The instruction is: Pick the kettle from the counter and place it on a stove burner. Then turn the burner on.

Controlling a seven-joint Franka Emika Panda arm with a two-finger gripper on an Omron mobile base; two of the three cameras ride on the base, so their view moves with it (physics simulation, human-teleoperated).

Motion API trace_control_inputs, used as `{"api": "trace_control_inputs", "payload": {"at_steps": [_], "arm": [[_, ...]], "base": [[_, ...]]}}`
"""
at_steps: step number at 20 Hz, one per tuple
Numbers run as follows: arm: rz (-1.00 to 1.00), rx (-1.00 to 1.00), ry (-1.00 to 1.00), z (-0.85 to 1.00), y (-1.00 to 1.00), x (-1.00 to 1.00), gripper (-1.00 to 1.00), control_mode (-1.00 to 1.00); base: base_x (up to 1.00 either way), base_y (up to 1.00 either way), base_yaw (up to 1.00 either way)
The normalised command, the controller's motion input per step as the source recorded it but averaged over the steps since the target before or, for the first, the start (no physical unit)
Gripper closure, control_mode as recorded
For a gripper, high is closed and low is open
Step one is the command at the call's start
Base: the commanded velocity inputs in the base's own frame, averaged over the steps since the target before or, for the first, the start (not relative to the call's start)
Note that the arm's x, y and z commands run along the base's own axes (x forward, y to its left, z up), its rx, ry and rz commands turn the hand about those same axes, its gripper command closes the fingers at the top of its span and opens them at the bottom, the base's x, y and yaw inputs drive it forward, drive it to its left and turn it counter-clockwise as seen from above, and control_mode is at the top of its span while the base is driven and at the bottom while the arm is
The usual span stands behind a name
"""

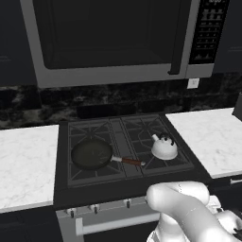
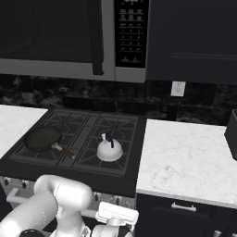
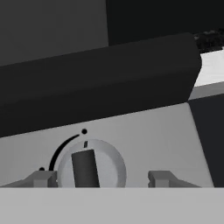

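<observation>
Silver kettle (image 1: pixel 164 147) seated on front-right burner (image 1: pixel 166 158); tool (image 3: pixel 99 178) spread around knob (image 3: pixel 91 167); best centred, closed squarely, then turned.

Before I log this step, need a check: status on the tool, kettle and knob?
Tool open, fingertips straddling stove knob. Kettle upright on front right stove burner, off the counter. Frying pan on left burner, not in the way.

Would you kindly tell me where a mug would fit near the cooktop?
The counter right of the cooktop is bare up to a dark object at its far edge. Front burners are crowded: frying pan left, kettle right.
</observation>
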Motion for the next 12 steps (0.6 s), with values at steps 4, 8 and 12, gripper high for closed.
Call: {"api": "trace_control_inputs", "payload": {"at_steps": [4, 8, 12], "arm": [[0.0, 0.0, 0.0, 0.0, 0.0, 0.06, 1.0, -1.0], [0.0, 0.0, 0.0, 0.0, 0.02, 0.07, 1.0, -1.0], [-0.01, 0.0, 0.0, 0.0, 0.0, 0.08, 1.0, -1.0]], "base": [[0.0, 0.0, 0.0], [0.0, 0.0, 0.0], [0.0, 0.0, 0.0]]}}
